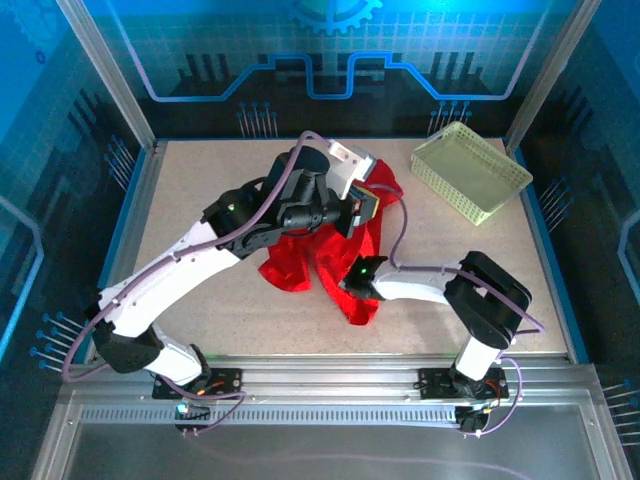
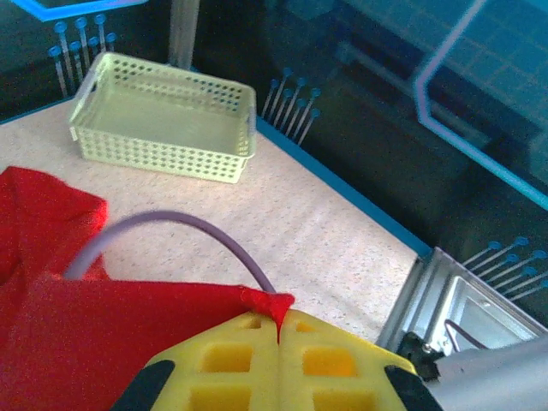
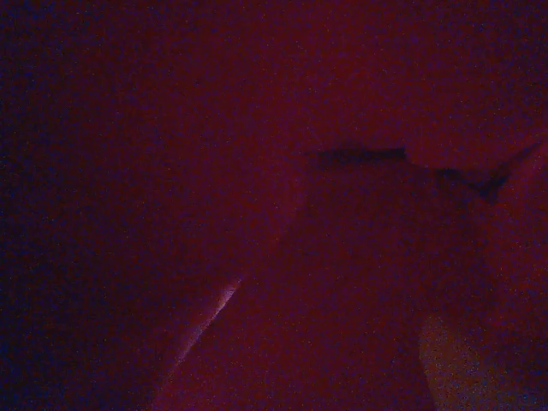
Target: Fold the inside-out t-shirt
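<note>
The inside-out t-shirt (image 1: 290, 265) is a bright red crumpled heap at the table's middle, with one part pulled up toward the back right. My left gripper (image 1: 362, 205) hangs above it, and in the left wrist view its yellow pads (image 2: 231, 360) are shut on a pinched edge of the red cloth (image 2: 103, 334). My right gripper (image 1: 352, 287) lies low at the heap's front right, its fingers buried under the cloth. The right wrist view is dark with red cloth (image 3: 257, 171) draped over the camera, so only one finger shows dimly; the jaws stand wide.
A pale yellow-green lattice basket (image 1: 470, 170) stands at the back right corner, also in the left wrist view (image 2: 163, 120). A purple cable (image 2: 197, 227) arcs over the cloth. The table's right edge and metal frame (image 2: 437, 291) are close by.
</note>
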Action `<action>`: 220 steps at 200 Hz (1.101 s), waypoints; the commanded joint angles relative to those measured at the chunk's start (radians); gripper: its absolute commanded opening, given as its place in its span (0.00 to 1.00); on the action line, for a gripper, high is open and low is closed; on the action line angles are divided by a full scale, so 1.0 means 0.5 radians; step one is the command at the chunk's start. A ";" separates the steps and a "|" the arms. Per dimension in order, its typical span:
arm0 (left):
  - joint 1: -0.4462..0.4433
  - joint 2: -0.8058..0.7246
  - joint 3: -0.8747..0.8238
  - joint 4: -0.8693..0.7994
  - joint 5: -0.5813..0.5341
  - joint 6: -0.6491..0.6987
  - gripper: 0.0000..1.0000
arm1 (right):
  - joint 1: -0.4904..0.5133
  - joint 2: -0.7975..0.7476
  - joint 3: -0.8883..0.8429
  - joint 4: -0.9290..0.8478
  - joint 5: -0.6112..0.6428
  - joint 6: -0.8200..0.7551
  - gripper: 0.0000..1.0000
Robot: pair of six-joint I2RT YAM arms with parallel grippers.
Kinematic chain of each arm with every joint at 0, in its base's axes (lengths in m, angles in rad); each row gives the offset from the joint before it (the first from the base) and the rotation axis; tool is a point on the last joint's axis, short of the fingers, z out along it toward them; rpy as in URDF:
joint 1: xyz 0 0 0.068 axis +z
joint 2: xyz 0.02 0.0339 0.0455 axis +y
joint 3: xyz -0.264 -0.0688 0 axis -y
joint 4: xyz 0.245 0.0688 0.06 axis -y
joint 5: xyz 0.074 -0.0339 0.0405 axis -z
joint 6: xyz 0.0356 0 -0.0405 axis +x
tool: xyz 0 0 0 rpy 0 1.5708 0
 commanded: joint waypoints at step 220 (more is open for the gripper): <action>0.260 0.000 0.272 -0.181 0.249 -0.123 0.00 | -0.141 0.085 0.021 -0.409 0.099 0.533 0.91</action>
